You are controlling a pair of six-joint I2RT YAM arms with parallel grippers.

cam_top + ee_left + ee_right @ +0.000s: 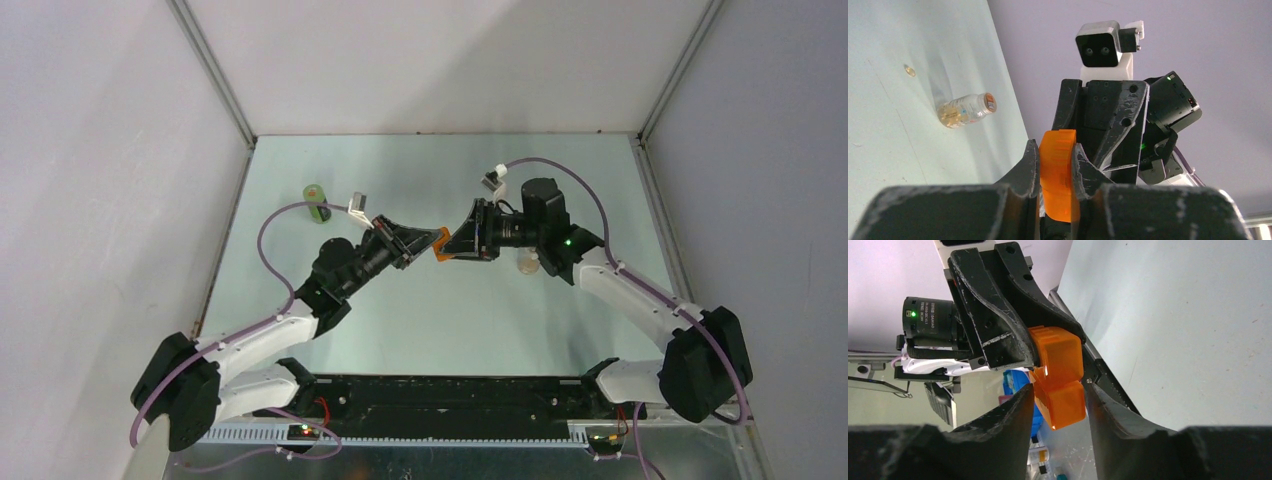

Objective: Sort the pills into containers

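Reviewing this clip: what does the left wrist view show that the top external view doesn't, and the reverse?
Only the left wrist view: the clear plastic vial plainly standing upright with its orange cap showing, and a small round speck near it.
Only the top external view: the green cylindrical bottle, far left in the scene.
Shared: the orange plastic box gripped in the jaws of the left gripper, with the right gripper meeting it from the opposite side.

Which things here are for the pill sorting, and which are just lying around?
For the job: orange box, green bottle, clear vial, small round speck, possibly a pill.
Just there: purple cables, black rail along the near edge.
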